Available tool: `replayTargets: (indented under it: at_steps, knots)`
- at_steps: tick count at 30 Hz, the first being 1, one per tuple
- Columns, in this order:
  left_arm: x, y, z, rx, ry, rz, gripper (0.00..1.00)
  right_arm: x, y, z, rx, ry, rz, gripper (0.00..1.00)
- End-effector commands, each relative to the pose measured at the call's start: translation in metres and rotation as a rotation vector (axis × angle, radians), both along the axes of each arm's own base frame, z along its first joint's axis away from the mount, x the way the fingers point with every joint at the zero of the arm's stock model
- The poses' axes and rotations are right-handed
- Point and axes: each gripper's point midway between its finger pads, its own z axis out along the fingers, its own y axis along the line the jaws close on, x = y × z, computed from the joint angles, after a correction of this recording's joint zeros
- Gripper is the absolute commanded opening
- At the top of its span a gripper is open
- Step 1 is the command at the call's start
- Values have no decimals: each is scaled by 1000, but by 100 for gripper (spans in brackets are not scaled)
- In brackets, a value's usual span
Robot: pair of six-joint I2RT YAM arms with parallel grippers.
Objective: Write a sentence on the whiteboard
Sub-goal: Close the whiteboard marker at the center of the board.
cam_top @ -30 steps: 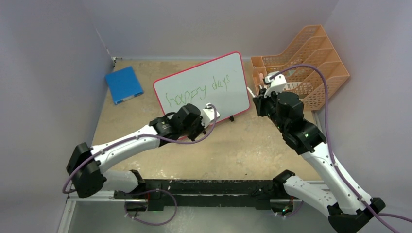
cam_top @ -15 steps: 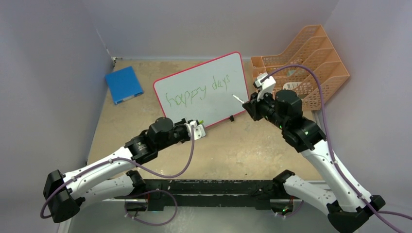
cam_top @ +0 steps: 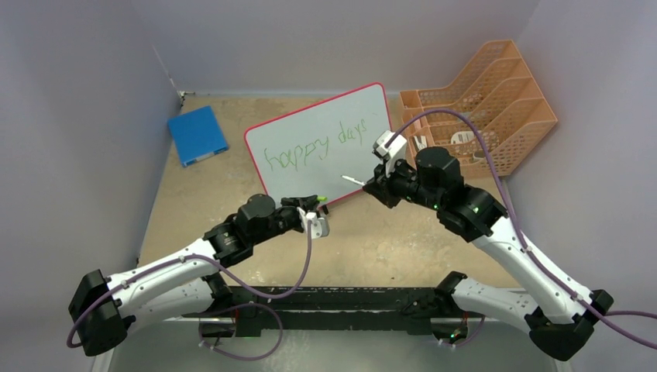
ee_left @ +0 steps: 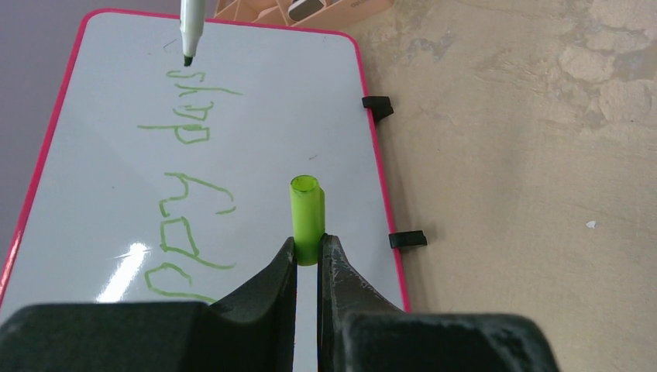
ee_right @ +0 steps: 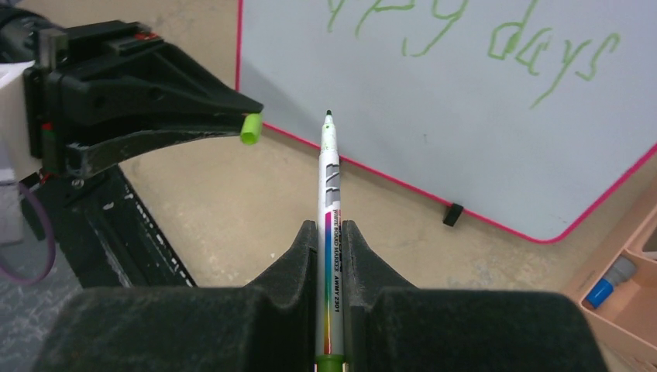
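By the look of it the writing is done. The sentence (cam_top: 294, 155) reads "happy days" in thin green cursive, slanting across the whiteboard (cam_top: 368, 151), which sits toward the far middle of the desk (cam_top: 403, 232). No letter seems half-formed. What is probably left is tidying: capping the pen and putting it away (perhaps in the orange file rack (cam_top: 480, 101) at 2 o'clock on the desk).

The right hand (cam_top: 370, 186) is clamped tight on the marker (cam_top: 352, 180). The bare tip points toward 9 o'clock and appears to be off the writing surface, just by the board's near rim. Seen from above, the whiteboard lies at about 10 o'clock from this hand, very near it.

The left hand (cam_top: 310, 203) has its fingers pinched closed on the green cap (ee_left: 307, 219), whose open mouth faces away from the wrist. The board is directly ahead of it at 12 o'clock, just beyond the cap. In the right wrist view the cap sits at 9 o'clock from the marker tip, close but apart, so a capping move would need the two lined up first.
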Motion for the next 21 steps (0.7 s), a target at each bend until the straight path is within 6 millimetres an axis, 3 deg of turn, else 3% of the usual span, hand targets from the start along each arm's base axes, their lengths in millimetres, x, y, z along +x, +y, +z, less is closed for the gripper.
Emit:
replayTargets:
  at_steps: [1, 8, 21]
  knots:
    - [-3, -5, 6, -10, -17, -44, 0, -13, 10, 12, -4, -26, 68, 0]
    - [-7, -5, -5, 11, 50, -45, 0, -27, 21, 8, -16, -17, 140, 0]
    - [8, 9, -6, 33, 43, 51, 0, -39, 38, -7, -51, 18, 222, 0]
